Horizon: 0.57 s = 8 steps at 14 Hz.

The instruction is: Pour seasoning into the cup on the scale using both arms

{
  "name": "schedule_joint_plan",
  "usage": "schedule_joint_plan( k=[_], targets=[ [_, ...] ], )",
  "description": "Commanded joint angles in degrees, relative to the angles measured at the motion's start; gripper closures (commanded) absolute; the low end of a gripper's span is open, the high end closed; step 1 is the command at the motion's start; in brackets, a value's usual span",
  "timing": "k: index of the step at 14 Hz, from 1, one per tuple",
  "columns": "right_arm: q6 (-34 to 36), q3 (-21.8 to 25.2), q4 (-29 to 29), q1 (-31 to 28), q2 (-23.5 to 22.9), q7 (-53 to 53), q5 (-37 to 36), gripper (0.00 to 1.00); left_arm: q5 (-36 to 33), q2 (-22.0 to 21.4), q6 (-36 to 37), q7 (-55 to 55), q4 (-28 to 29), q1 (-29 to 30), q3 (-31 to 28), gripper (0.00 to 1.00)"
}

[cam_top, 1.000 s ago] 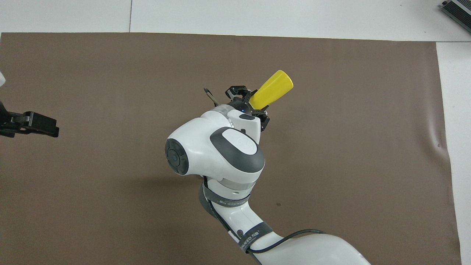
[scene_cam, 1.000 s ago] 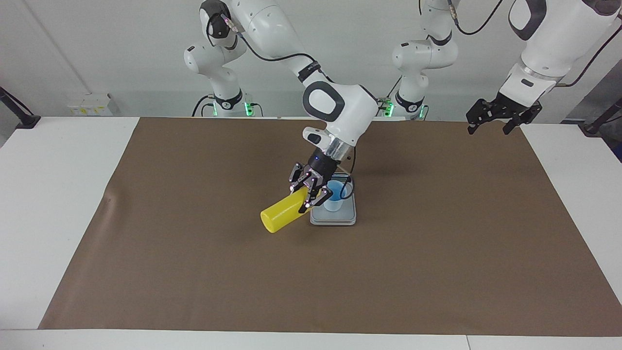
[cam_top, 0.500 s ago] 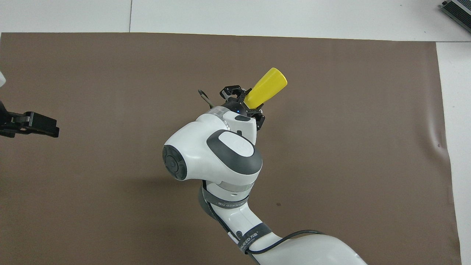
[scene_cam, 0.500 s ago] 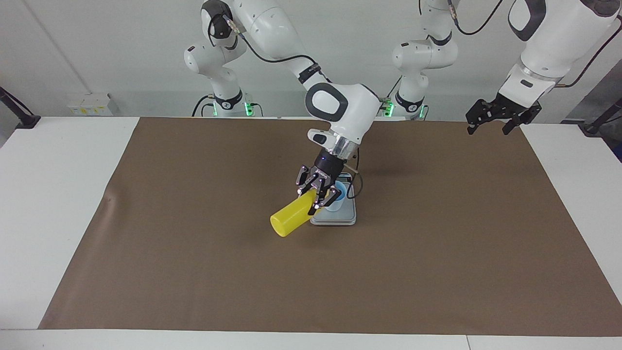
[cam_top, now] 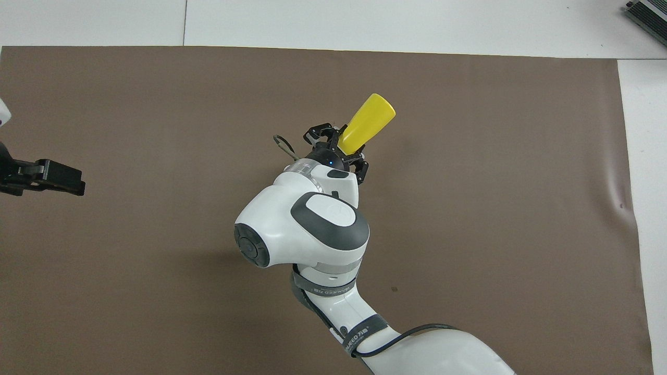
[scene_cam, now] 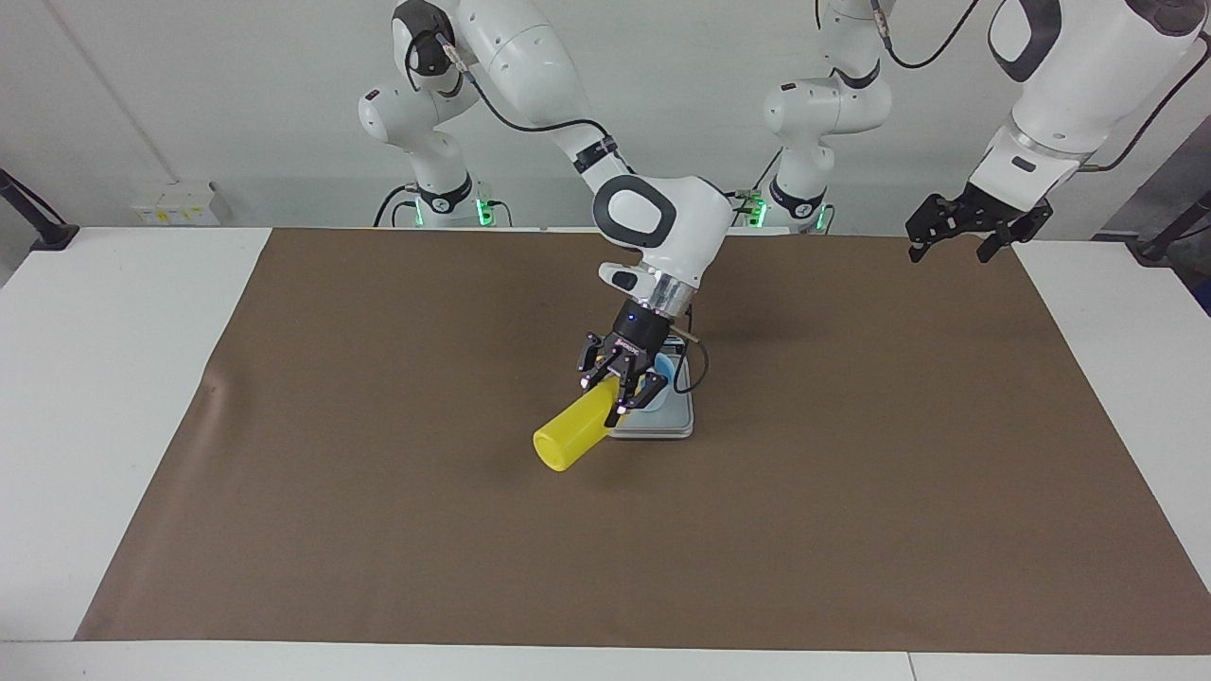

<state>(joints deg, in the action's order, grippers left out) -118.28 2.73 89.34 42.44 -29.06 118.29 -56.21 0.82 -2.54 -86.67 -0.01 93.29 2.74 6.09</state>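
My right gripper (scene_cam: 620,388) is shut on the yellow seasoning bottle (scene_cam: 573,435), near its nozzle end. The bottle is tipped, its flat base pointing out and away from the robots, its nozzle end hidden by the fingers and over the light-blue cup (scene_cam: 666,373). The cup stands on the silver-grey scale (scene_cam: 664,423) and is mostly covered by the gripper. In the overhead view the right gripper (cam_top: 336,148) and the bottle (cam_top: 366,123) show, while cup and scale are hidden under the arm. My left gripper (scene_cam: 949,252) is open and empty, waiting high over the left arm's end of the table, and shows in the overhead view (cam_top: 79,183).
A brown mat (scene_cam: 378,492) covers most of the white table (scene_cam: 114,378). A small wrinkle in the mat (scene_cam: 213,386) lies toward the right arm's end.
My right gripper has turned at the wrist over the cup. The bottle's base has swung toward the left arm's end of the table. The left arm has barely moved.
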Motion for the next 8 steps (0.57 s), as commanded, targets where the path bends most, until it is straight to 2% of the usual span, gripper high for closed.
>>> schedule_joint_plan(
  k=[1,8],
  targets=[
    [-1.0,-0.2,1.1,-0.2,1.3,1.7,-2.4,1.0,-0.3,-1.9,-1.3,0.7,2.3,-0.1,0.0,0.0],
    [-1.3,-0.3,-0.3,-0.8,1.5,1.5,-1.3,1.0,-0.3,-1.9,-1.3,0.7,2.2,-0.2,0.0,0.0]
  ],
)
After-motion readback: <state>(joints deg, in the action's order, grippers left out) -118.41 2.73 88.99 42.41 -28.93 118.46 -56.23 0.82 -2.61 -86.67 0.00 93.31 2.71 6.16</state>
